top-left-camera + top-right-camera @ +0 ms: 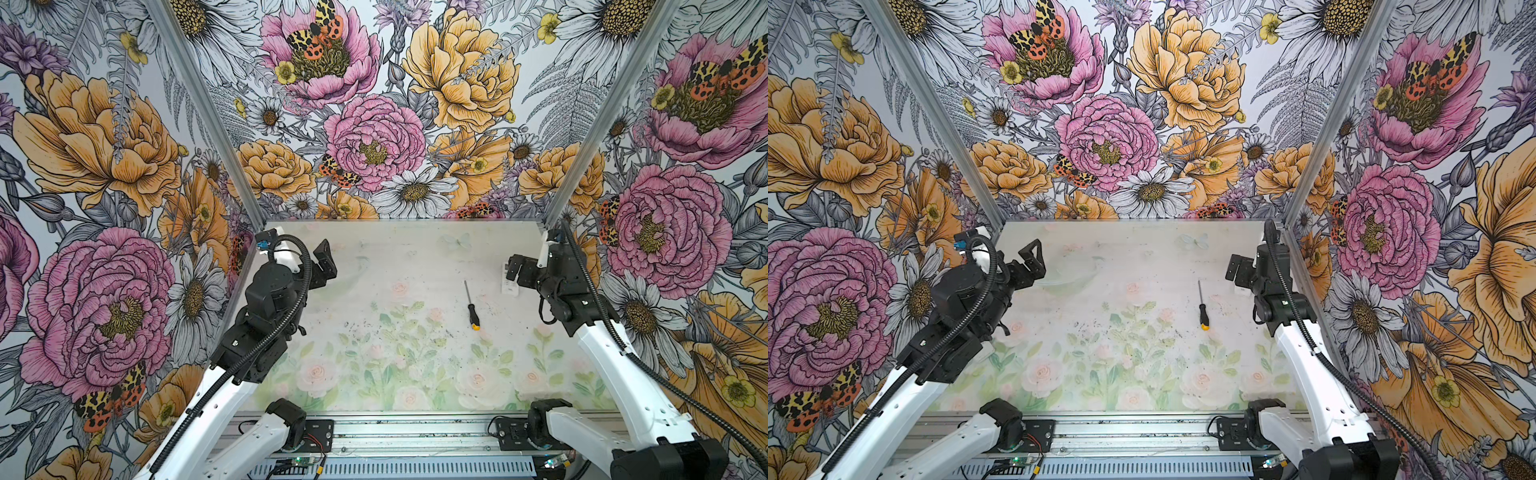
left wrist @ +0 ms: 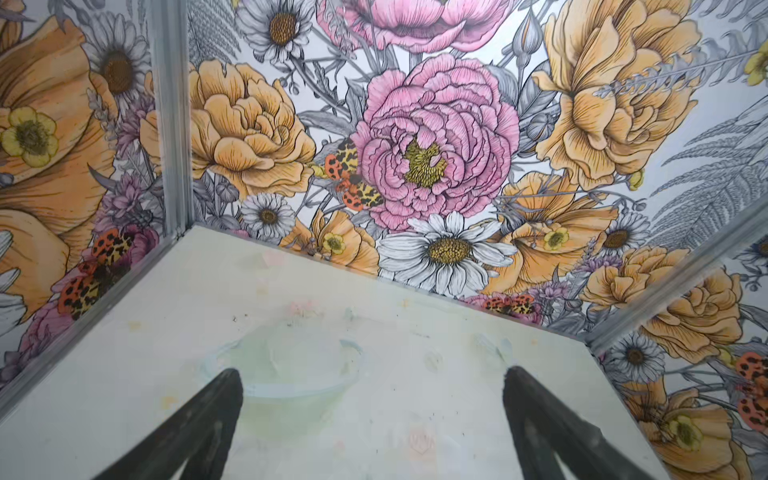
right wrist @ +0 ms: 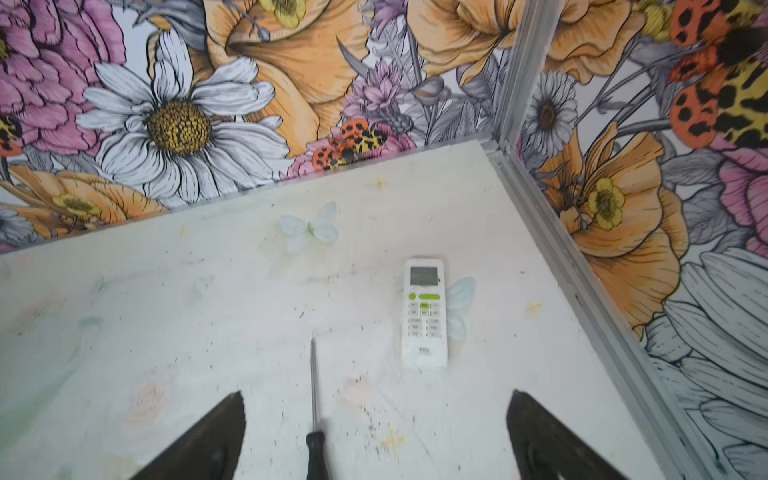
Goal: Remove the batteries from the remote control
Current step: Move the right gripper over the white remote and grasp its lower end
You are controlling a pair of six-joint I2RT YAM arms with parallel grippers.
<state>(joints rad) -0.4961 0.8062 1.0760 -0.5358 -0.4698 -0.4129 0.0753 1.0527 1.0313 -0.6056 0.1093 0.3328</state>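
Note:
The white remote control [image 3: 424, 313] lies face up on the table, buttons and small screen showing, near the right wall. In a top view only a strip of the remote control [image 1: 509, 286] shows behind my right gripper [image 1: 513, 268]. That gripper [image 3: 376, 395] hangs open a little short of the remote, with nothing between its fingers. My left gripper [image 1: 323, 264] [image 2: 372, 374] is open and empty over the table's far left part. No batteries are in view; the remote's back is hidden.
A screwdriver [image 1: 471, 305] [image 1: 1202, 305] with a black and yellow handle lies mid-right, its shaft [image 3: 313, 378] pointing away between my right fingers. A faint shape printed on the table top lies ahead of my left gripper. Flowered walls close in three sides.

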